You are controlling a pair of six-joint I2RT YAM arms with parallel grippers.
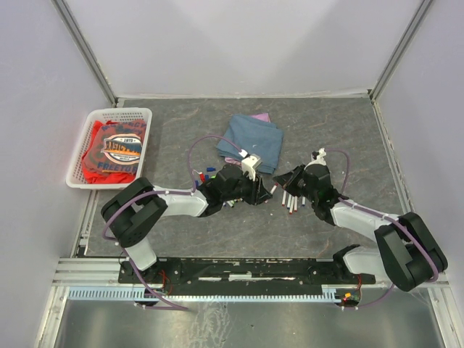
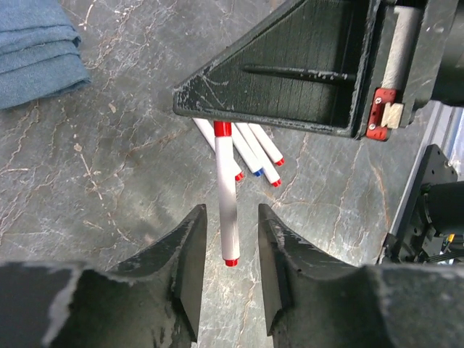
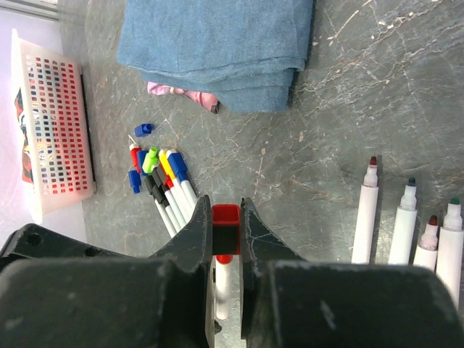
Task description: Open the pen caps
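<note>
My right gripper is shut on a red pen cap. Its white-barrelled pen runs from that cap to between the fingers of my left gripper, which is open around the barrel's end without touching it. In the top view the two grippers, left and right, meet at mid-table. Several uncapped pens lie in a row to the right and also show in the top view. A bunch of capped pens lies to the left, with loose blue caps beside it.
A folded blue cloth lies behind the grippers, with a pink item at its edge. A white basket of red clothing stands at the far left. White walls close in the table.
</note>
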